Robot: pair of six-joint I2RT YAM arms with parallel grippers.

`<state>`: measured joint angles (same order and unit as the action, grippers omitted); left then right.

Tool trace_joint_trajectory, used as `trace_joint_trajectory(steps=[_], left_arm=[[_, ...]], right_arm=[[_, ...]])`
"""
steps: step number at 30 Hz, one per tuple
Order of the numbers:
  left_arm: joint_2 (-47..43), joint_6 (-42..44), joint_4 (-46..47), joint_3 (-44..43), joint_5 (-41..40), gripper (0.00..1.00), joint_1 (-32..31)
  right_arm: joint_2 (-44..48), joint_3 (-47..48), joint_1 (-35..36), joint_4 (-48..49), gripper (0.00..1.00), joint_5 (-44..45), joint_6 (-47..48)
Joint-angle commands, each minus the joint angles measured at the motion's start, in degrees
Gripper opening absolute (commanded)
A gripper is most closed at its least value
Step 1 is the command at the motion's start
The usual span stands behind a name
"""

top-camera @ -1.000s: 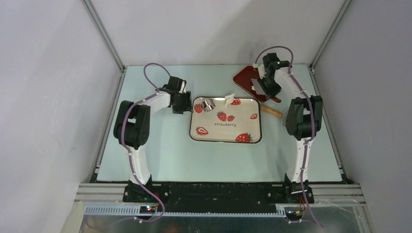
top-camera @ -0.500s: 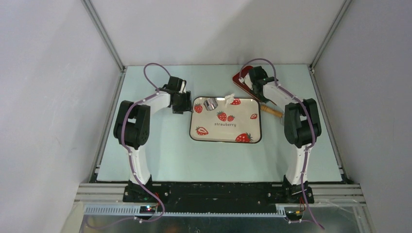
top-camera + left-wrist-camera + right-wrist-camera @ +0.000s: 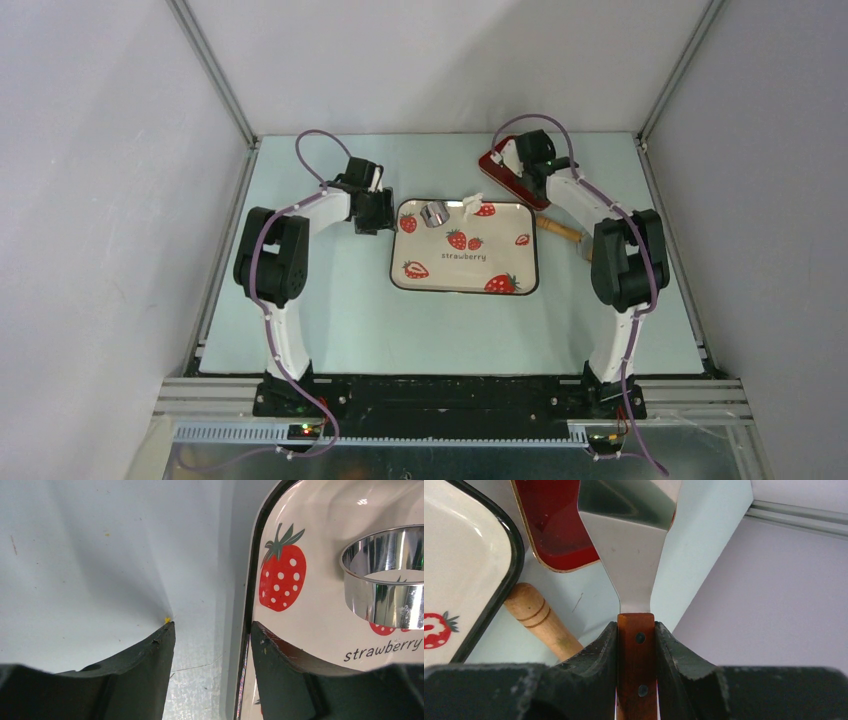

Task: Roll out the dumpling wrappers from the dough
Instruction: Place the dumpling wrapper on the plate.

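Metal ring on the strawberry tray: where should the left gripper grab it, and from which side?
Grip the metal ring from above, across its outside, coming from the side nearest the open left gripper. It lies on its side on the strawberry tray, open ends facing sideways; its polished round outside would likely slip in a loose grip.

Both arms share one build: white tubular links joined by bulky black joint housings. This applies to the left arm (image 3: 272, 262) and the right arm (image 3: 625, 262) alike. A thin purple cable (image 3: 320, 132) runs along each arm from its black base (image 3: 285, 397) and forms a free loop above the wrist. The fingers (image 3: 142, 672) are thick, matte black and taper to blunt tips. The right arm's fingers (image 3: 591, 662) carry pale dusty scuffs on their upper surfaces.
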<state>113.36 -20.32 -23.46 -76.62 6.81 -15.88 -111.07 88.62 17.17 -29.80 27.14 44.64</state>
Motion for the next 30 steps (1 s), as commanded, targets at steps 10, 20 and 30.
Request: trace_joint_trajectory(steps=[10, 20, 30], left_arm=[[-0.6, 1.6, -2.3, 0.8, -1.7, 0.63, 1.1], [-0.5, 1.6, -2.3, 0.8, -1.7, 0.63, 1.2], [-0.3, 1.6, -2.3, 0.8, -1.7, 0.63, 1.1]], right_arm=[[2.7, -5.7, 1.8, 9.2, 0.00, 4.2, 5.6], [4.1, -7.4, 2.8, 8.5, 0.00, 2.3, 6.2], [4.8, -3.5, 1.7, 2.0, 0.00, -3.0, 0.7]])
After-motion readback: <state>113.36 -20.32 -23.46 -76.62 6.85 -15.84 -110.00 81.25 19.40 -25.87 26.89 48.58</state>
